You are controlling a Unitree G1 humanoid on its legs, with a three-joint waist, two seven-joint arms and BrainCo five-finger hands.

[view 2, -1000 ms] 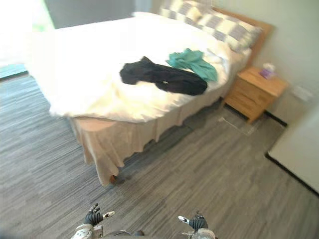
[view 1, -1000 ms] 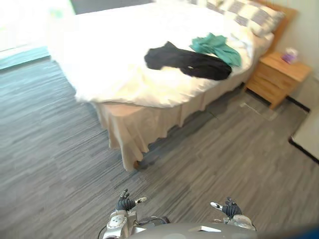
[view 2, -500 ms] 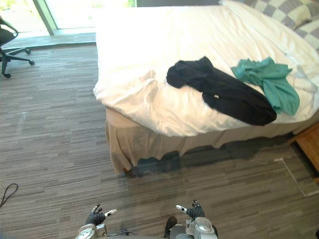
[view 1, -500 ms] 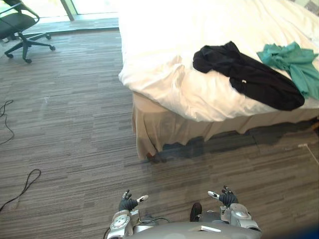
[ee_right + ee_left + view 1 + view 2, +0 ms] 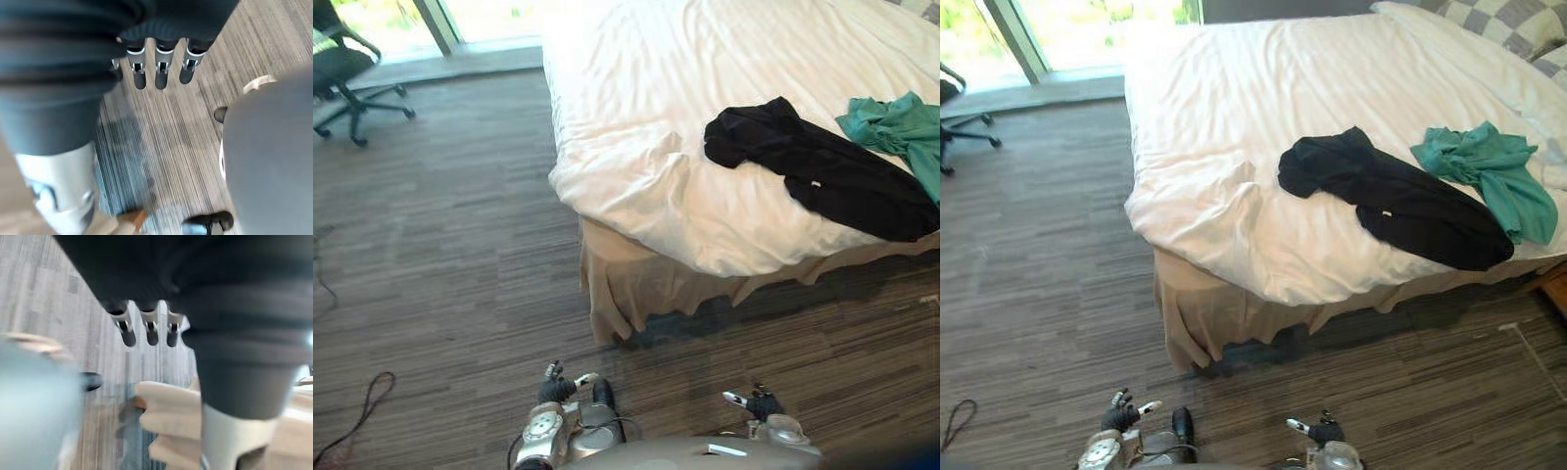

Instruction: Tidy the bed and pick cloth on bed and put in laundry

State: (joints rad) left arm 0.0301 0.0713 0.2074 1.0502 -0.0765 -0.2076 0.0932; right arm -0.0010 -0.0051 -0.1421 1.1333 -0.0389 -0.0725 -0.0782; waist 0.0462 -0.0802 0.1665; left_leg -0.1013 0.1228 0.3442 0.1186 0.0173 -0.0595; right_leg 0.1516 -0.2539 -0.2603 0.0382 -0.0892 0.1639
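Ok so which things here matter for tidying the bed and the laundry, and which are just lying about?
For the job: bed, black garment, green garment.
Just about: office chair, window.

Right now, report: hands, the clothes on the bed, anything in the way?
Left hand and right hand open, empty. Black cloth and green cloth lie on the bed. Office chair far left, off the path.

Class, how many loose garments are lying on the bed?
2. The black garment lies by the near edge of the bed; the green garment lies beside it, toward the pillows. Others may lie beyond the frame.
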